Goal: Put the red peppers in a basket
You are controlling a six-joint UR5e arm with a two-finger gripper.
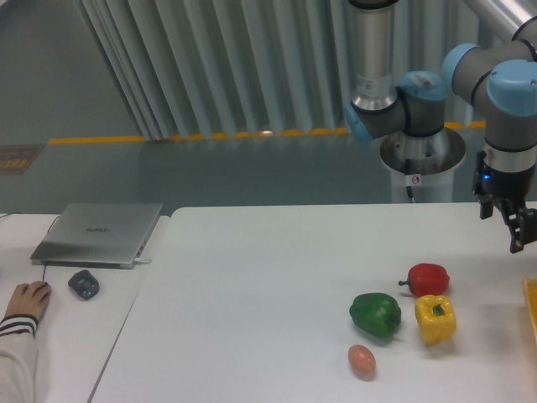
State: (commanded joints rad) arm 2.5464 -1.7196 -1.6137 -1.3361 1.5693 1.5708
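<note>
Three peppers are seen grouped on the white table, and the red pepper serves as the landmark: it lies on its side with its dark stem pointing left. Just in front of it, touching or nearly so, the yellow pepper is set; the green pepper is found to its front-left, and a small pinkish egg-shaped thing lies nearer still to the camera. Up and to the right of the red pepper the gripper is held in the air, well apart from it — the jaws are open. The basket is seen only as an orange sliver at the right edge.
</note>
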